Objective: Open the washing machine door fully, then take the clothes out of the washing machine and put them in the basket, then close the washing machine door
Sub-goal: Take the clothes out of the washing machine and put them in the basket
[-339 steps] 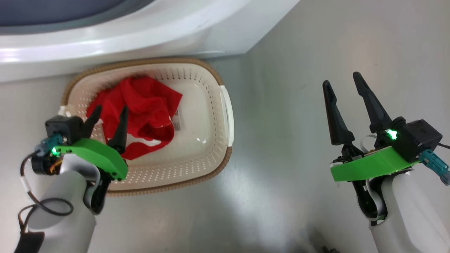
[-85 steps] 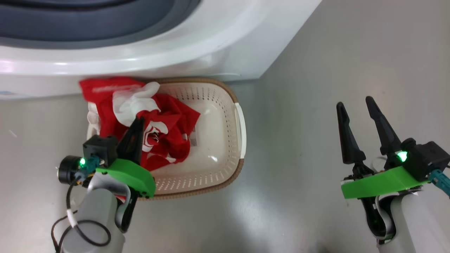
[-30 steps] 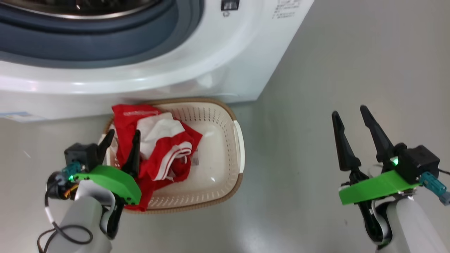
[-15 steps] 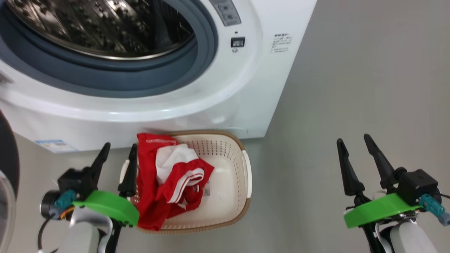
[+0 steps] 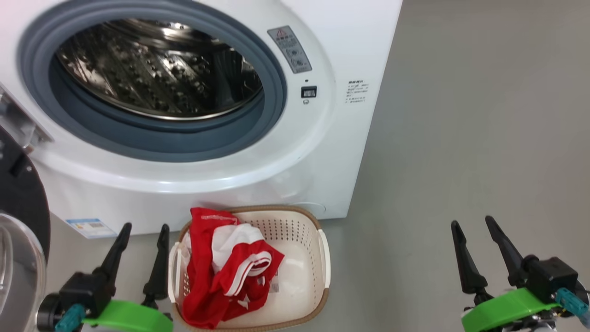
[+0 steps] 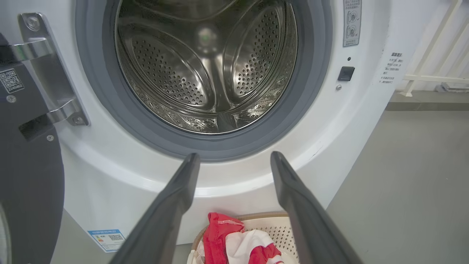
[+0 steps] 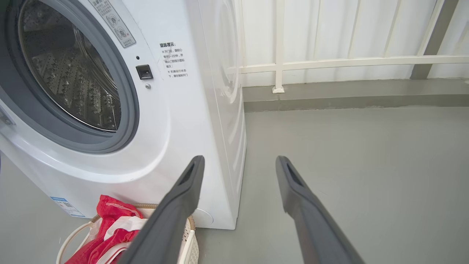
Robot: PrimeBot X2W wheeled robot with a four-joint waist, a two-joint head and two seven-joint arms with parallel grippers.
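The white washing machine (image 5: 322, 152) fills the upper left of the head view, its steel drum (image 6: 209, 69) showing no garment inside. Its black-rimmed door (image 5: 20, 216) hangs swung out at the far left, with the hinge (image 6: 51, 73) visible in the left wrist view. Red and white clothes (image 5: 226, 272) lie piled in the left half of the cream basket (image 5: 309, 272) on the floor in front of the machine. My left gripper (image 5: 143, 228) is open just left of the basket, holding nothing. Open too, my right gripper (image 5: 472, 223) hovers over bare floor at the lower right.
Grey floor (image 5: 461, 138) stretches to the right of the machine. A white railing (image 7: 329, 62) and a low kerb run along the wall behind it. A blue label (image 5: 90, 227) sits low on the machine's front.
The head camera has tilted up, bringing the drum and the door into view. My left gripper has drawn back from over the clothes to the basket's left side.
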